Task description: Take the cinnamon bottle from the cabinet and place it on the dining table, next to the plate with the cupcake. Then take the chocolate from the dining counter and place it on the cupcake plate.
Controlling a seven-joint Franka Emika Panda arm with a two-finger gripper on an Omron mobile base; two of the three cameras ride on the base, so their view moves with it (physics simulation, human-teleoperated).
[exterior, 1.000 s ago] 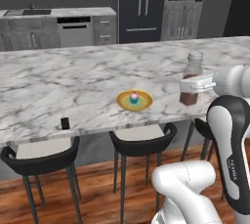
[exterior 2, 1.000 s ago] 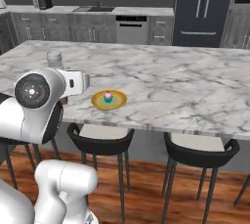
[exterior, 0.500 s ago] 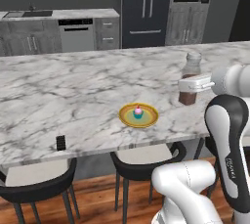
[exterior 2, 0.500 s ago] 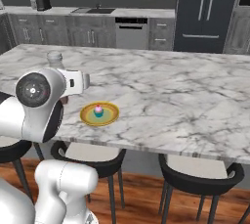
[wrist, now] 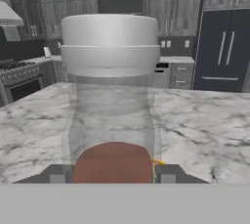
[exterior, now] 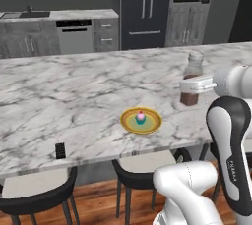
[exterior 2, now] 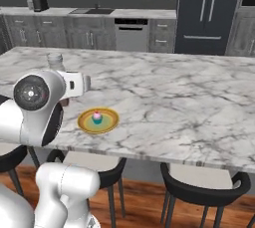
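Note:
My gripper (exterior: 196,87) is shut on the cinnamon bottle (exterior: 192,77), a clear bottle with reddish-brown contents and a pale grey cap, held upright over the dining table (exterior: 74,96) to the right of the plate. In the hand view the bottle (wrist: 111,96) stands close between the dark fingertips (wrist: 57,174). The yellow plate (exterior: 141,121) carries the pink cupcake (exterior: 141,117) near the table's front edge. The chocolate (exterior: 60,150) lies flat at the front left edge. In the right base view the bottle's cap (exterior 2: 56,60) peeks over my arm, left of the plate (exterior 2: 98,120) and cupcake (exterior 2: 97,117).
Dark stools (exterior: 39,199) stand under the table's front edge. Grey kitchen units, a dishwasher (exterior: 75,36) and a dark fridge (exterior: 145,10) line the far wall. The marble slab stretches wide to the left of the plate (exterior 2: 189,102).
The whole picture has shifted as the base drove nearer the table; the plate now sits lower and larger in both base views. The bottle stays in my gripper.

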